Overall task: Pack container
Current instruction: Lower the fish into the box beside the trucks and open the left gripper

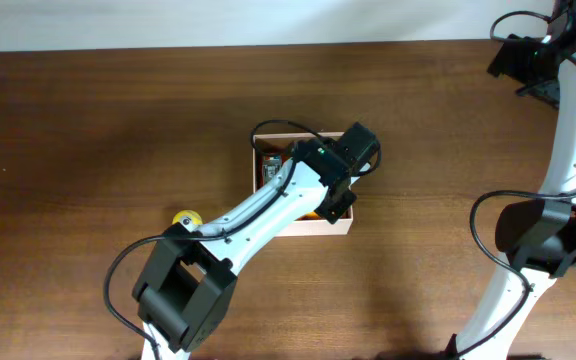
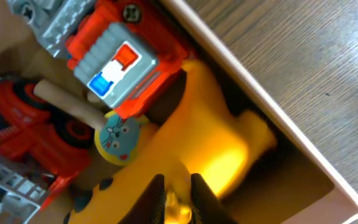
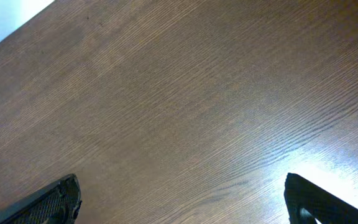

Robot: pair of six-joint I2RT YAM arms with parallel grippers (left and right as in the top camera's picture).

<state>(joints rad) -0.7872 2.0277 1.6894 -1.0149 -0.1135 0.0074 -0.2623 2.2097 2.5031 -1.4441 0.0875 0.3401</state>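
Observation:
The container (image 1: pixel 308 229), a shallow white-walled box with a tan inside, sits mid-table; its wall (image 2: pixel 272 106) runs diagonally through the left wrist view. My left gripper (image 2: pixel 178 202) reaches down into it from above (image 1: pixel 346 165). Its two fingers stand close together, pinching a thin part of a yellow toy (image 2: pixel 222 124) that lies against the wall inside the box. My right gripper (image 3: pixel 182 193) hangs open over bare wood at the far right back of the table (image 1: pixel 528 60), nothing between its fingers.
Inside the box lie an orange vehicle with a blue, white and red light (image 2: pixel 120 62), a wooden stick with a yellow face disc (image 2: pixel 117 137) and a red toy (image 2: pixel 23 124). A small yellow ball (image 1: pixel 184 218) rests on the table left of the box.

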